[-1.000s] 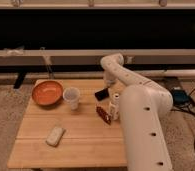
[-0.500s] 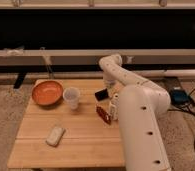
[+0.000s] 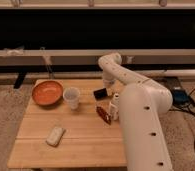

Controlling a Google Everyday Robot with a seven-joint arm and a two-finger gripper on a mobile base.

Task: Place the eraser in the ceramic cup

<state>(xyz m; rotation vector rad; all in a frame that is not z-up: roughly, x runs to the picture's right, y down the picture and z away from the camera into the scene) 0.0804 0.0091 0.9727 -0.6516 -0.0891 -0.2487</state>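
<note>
The black eraser [image 3: 100, 93] is at the back of the wooden table [image 3: 76, 150], right of the white ceramic cup [image 3: 71, 97]. The cup stands upright beside the orange bowl. My gripper [image 3: 107, 90] points down from the white arm and is right at the eraser's right end. Whether the eraser rests on the table or is held just above it does not show. The eraser is about a cup's width away from the cup.
An orange bowl [image 3: 47, 92] sits at the back left. A reddish-brown elongated object [image 3: 103, 114] and a slim white bottle [image 3: 114, 105] are just in front of the eraser. A pale rounded block [image 3: 56, 135] lies front left. The robot's white body [image 3: 143, 130] stands at the table's right edge.
The eraser and the gripper sit very slightly higher in the picture than a second ago. Nothing else has moved.
</note>
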